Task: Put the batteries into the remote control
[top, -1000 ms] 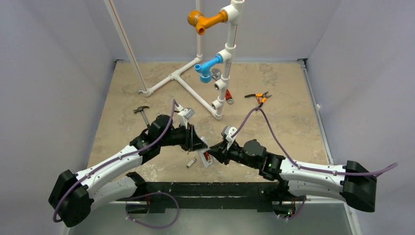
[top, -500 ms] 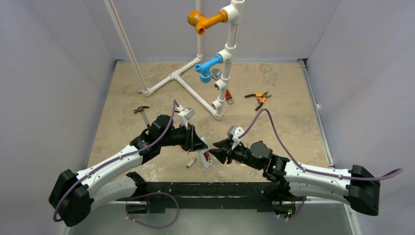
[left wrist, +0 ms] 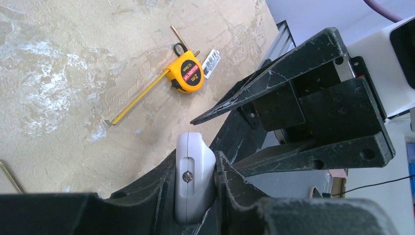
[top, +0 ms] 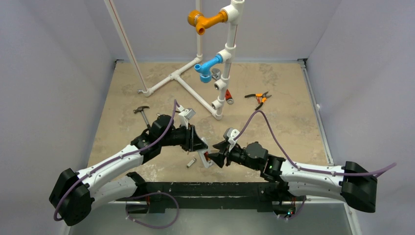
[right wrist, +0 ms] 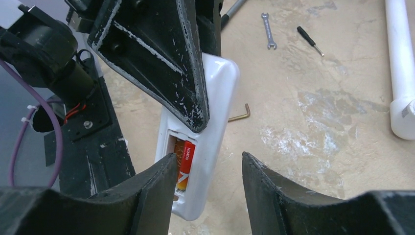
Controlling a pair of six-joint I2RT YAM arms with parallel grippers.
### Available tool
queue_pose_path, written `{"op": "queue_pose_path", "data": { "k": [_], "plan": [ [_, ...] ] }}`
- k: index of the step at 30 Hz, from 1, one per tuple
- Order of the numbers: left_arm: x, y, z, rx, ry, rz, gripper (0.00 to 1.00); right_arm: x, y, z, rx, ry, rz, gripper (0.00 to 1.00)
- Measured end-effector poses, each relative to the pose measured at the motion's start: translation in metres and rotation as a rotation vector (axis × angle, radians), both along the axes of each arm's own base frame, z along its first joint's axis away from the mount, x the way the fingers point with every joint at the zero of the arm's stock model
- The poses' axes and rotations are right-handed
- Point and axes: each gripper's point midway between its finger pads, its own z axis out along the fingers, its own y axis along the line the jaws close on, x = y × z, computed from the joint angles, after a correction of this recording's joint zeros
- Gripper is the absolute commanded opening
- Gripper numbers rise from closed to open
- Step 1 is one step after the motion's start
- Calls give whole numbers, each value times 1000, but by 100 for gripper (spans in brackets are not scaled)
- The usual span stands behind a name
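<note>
Right end effector (right wrist: 205, 160) open, back astride the remote control (right wrist: 218, 93) clamped in left end effector (left wrist: 195, 169); one battery (right wrist: 185, 159) seated, another likely due.

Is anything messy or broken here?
Nothing looks broken. The remote control, clamped in the left gripper, has its back open, with one red battery showing inside. On the table, the orange tape measure lies with its yellow tape pulled out.

The tape measure (left wrist: 187, 75) reads "2m"; lettering on the battery (right wrist: 185, 161) is blurred.
</note>
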Motion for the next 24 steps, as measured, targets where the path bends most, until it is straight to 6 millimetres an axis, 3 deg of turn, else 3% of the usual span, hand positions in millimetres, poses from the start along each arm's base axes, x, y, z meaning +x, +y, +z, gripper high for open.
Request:
{"op": "queue_pose_path", "data": {
  "k": [24],
  "plan": [
    [1, 0, -3, 9, 8, 1, 0, 6, 3, -15, -39, 16, -23, 49]
  ]
}}
